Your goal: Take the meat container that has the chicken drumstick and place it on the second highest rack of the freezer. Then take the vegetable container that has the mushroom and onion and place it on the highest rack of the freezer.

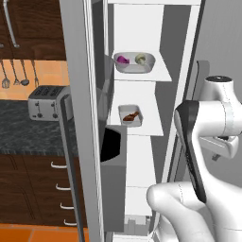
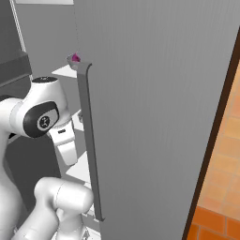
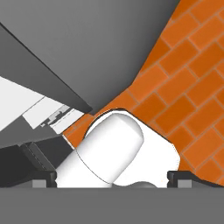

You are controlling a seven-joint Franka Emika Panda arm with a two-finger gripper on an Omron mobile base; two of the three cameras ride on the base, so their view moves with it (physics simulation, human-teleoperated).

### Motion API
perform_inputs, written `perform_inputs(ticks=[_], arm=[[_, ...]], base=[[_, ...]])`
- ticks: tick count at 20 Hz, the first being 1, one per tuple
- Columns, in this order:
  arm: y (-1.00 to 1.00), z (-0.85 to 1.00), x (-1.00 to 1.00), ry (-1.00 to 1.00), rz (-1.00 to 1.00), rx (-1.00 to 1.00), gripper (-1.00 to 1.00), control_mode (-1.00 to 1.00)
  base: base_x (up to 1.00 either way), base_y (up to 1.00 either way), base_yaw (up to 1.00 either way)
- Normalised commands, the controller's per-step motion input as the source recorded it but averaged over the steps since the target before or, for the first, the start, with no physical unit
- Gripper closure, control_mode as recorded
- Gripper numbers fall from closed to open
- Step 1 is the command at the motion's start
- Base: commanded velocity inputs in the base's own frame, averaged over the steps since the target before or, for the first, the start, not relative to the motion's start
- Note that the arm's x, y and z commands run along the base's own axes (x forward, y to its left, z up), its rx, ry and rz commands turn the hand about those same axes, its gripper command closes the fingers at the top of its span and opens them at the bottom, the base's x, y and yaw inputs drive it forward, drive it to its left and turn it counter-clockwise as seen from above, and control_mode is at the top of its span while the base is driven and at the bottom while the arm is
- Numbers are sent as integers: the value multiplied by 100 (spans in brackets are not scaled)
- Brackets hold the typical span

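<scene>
— Where have the containers got to?

— Both are inside the freezer (image 1: 142, 28). The vegetable container (image 1: 134, 62) with the onion (image 1: 123, 59) and the mushroom (image 1: 140, 58) sits on the highest rack (image 1: 160, 73) that I can see. One shelf below it, on the second highest rack (image 1: 153, 125), is the meat container (image 1: 130, 115) with the chicken drumstick (image 1: 131, 116). By the look of it the placing is done.

— So what's left to do well?

— I'd say backing out cleanly: keep the arm clear of the freezer's door handle (image 2: 89, 140) and the shelf edges, so neither container gets nudged.

— And the arm?

— Folded up outside the freezer, elbow high, below and to the right of both racks. The gripper (image 3: 112, 177) points down at the brick floor (image 3: 188, 96) past the freezer's lower edge, its fingertips (image 3: 43, 178) spread wide apart with nothing between them.
</scene>
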Motion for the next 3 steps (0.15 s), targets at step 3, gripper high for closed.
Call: perform_inputs(ticks=[3], arm=[[0, 0, 0, 0, 0, 0, -100, -100]], base=[[0, 0, 0]])
